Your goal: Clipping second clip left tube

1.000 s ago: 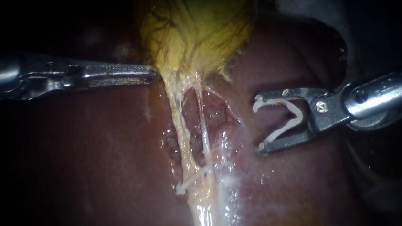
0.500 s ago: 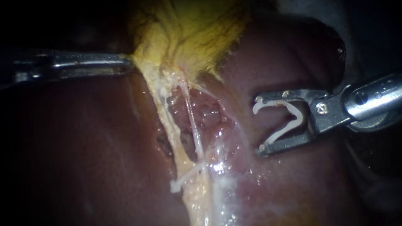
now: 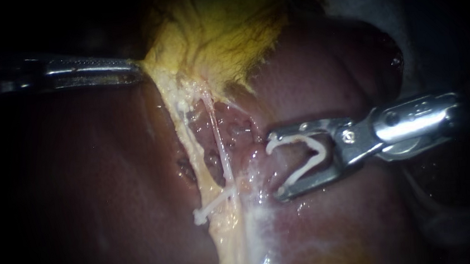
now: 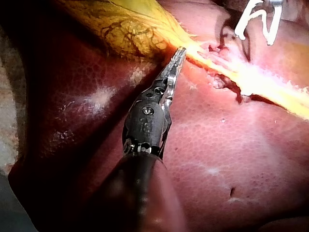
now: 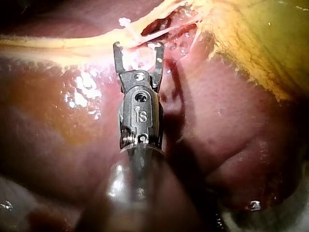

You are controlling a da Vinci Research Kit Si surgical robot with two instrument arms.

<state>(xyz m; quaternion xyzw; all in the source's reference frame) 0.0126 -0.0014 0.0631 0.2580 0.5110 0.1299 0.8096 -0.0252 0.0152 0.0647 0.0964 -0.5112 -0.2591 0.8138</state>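
Left instrument point(image 3: 136, 72): jaws clamped on the edge of the gallbladder point(image 3: 221, 32), where the yellow tissue looks stretched.

Right instrument point(image 3: 275, 165): jaws spread wide, both bearing on an open clip point(image 3: 310, 153) held between them. The clip's mouth faces the tubes, near the right tube point(image 3: 222, 150), and encloses neither.

Left tube point(image 3: 190, 144): yellowish strand running down from the gallbladder across the liver point(image 3: 109, 175), on the far side of the right tube from the open clip.

Lower down, a set clip point(image 3: 214, 205) lies across the tubes.
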